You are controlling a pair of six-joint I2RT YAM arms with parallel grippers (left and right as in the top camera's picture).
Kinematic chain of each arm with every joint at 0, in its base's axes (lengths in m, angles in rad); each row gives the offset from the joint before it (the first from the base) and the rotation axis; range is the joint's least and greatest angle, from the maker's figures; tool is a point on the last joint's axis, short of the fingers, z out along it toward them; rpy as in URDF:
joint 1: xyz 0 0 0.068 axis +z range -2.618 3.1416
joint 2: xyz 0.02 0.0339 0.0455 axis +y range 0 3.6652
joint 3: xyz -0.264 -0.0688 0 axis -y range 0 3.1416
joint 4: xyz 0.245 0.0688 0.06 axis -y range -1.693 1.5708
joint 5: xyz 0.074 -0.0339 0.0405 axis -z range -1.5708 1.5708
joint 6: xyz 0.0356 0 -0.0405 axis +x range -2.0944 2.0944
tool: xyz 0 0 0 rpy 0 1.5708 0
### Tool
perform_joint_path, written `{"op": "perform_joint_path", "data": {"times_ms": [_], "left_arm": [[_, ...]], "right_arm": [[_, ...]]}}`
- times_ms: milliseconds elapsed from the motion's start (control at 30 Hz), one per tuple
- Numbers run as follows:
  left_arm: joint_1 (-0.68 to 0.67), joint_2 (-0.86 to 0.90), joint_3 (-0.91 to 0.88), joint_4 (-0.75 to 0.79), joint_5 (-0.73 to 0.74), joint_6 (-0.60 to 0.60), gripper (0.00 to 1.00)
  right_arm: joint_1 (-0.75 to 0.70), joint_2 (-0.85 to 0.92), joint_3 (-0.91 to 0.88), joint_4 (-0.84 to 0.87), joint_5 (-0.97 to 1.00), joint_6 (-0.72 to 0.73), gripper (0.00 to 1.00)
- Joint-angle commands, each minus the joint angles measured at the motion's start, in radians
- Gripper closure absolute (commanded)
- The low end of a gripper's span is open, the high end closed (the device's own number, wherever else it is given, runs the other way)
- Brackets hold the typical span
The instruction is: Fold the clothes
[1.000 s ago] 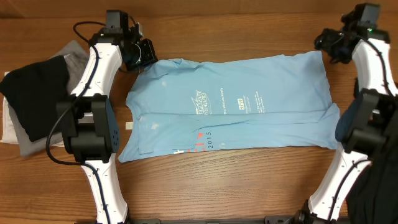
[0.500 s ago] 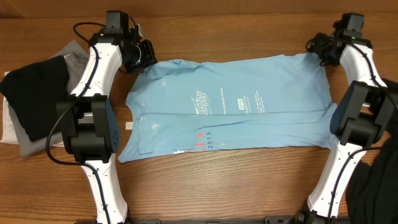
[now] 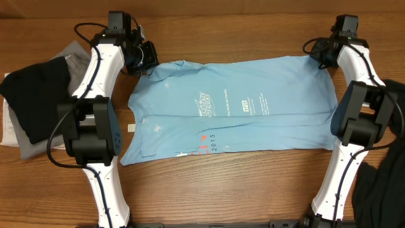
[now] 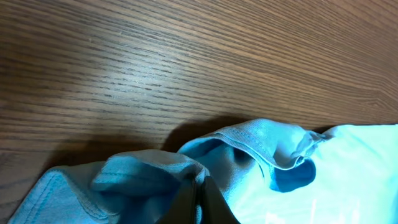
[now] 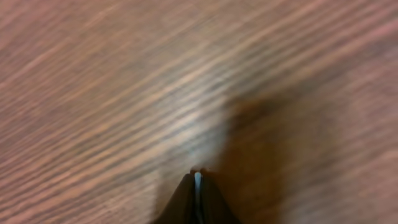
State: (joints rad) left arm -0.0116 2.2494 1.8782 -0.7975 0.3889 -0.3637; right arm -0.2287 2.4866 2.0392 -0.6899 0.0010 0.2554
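Left hand clamped shut on collar corner of blue T-shirt, 10 o'clock. Right hand pinched shut at 2 o'clock corner, sliver of blue cloth visible in it. Shirt flat mid-counter; likely light, limp, grab corners. Count: one blue shirt; 9 o'clock pile of one black garment, one grey garment, one white garment

On the light blue T-shirt, seen from overhead, only one thing can be read with certainty: the number "2015". It is printed near the lower fold and turned on its side, just beside a small pink-red mark. Higher up, in the middle of the cloth, there are a white emblem with lettering, a thin line of white words and some small white blocks of text. All of these are too small to read.
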Motion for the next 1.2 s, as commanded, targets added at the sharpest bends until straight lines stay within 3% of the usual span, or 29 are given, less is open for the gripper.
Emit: {"op": "perform_joint_path", "data": {"times_ms": [0, 400, 700, 1167], "left_arm": [[0.011, -0.014, 0.012, -0.004, 0.001, 0.020, 0.96], [0.085, -0.108, 0.012, -0.055, 0.134, 0.020, 0.96], [0.093, -0.163, 0.012, -0.332, 0.152, 0.062, 0.96], [0.138, -0.165, 0.012, -0.578, 0.182, 0.192, 0.96]], "right_arm": [[-0.017, 0.031, 0.031, -0.061, 0.068, 0.034, 0.96], [-0.078, -0.095, 0.125, -0.280, 0.119, 0.033, 0.96], [-0.094, -0.151, 0.125, -0.488, 0.119, 0.033, 0.96], [-0.095, -0.224, 0.125, -0.722, 0.241, 0.034, 0.96]]}}
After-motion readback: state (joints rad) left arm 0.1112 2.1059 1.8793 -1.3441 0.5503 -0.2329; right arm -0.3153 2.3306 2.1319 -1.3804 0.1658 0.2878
